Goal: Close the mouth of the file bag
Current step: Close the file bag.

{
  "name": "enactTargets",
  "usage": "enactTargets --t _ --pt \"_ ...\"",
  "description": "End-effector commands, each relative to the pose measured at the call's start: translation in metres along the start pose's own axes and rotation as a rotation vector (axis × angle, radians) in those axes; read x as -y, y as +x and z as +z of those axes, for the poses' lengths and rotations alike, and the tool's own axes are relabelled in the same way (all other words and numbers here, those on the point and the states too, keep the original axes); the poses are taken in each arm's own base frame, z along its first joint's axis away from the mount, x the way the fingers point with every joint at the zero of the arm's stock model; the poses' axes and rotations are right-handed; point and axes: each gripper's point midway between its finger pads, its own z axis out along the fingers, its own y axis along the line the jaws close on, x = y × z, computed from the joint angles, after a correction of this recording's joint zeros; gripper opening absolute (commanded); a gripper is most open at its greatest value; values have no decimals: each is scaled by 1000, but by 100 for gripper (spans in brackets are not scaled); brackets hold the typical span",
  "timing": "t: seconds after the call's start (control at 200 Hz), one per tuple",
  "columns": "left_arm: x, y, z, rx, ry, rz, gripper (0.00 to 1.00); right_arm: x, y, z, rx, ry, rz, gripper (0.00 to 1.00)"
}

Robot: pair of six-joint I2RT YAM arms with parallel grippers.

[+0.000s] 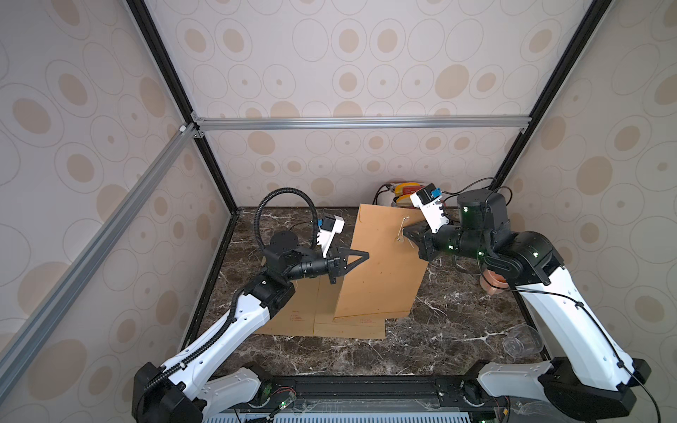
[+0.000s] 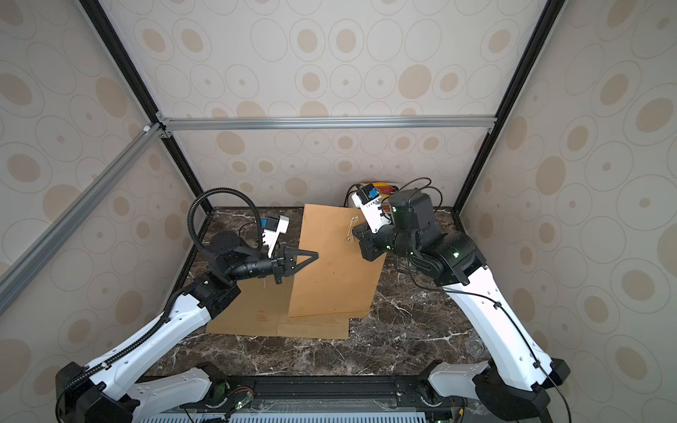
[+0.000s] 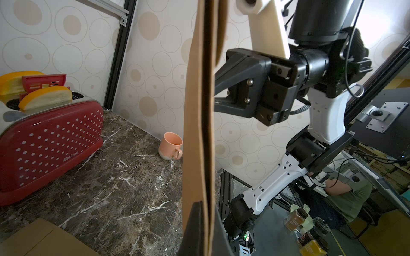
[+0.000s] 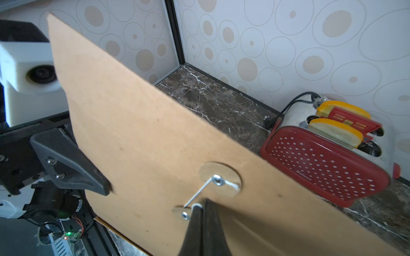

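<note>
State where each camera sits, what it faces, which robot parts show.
Top views: high above the robot's base, looking down at the table, both arms and the raised file bag.
Left wrist: on the left arm, looking along the left gripper past the bag's edge to the right gripper, toaster, mug.
Right wrist: on the right arm, looking along its jaws at the bag's string, the left gripper beyond.
Shared: both wrist views show the toaster.
</note>
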Motion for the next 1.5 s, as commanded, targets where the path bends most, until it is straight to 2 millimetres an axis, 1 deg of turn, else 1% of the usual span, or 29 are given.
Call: enactTargets --t 0.0,0.225,0.285,0.431,0.501,0.636,0.776,0.926,1.022,1.057,1.072,1.087,1.177,1.292,1.492 --pt "14 -14 0 22 36 48 0 16 9 -6 -78 127 -86 0" --pt "15 -14 1 21 44 48 0 17 8 0 -130 209 -228 0" --pt "15 -14 0 23 41 48 0 12 6 3 -129 187 -233 0" --pt "13 -13 2 16 42 38 0 -10 -3 5 -113 130 -253 0" --pt "12 -13 2 16 41 35 0 -14 -3 6 -136 140 -270 0" --pt "13 -13 2 14 42 36 0 -11 -1 8 -196 201 -317 0" --pt "13 -13 2 12 44 35 0 -18 -3 10 -217 224 -356 0" --pt "15 -14 1 15 46 37 0 -17 -1 15 -262 278 -415 0" --pt "15 -13 2 13 47 36 0 -15 -2 14 -269 316 -435 0" --pt "14 -13 2 13 44 36 0 -13 1 14 -287 329 -439 0" --pt "14 -13 2 12 44 35 0 -12 -5 9 -269 334 -429 0" --pt "14 -13 2 12 44 36 0 -11 -5 7 -273 338 -427 0" --pt "13 -13 2 12 38 37 0 -8 0 1 -310 344 -419 0" --pt "11 -12 2 9 28 35 0 -11 6 -3 -325 319 -396 0" --pt "9 -10 4 5 26 29 0 5 12 -15 -348 408 -354 0"
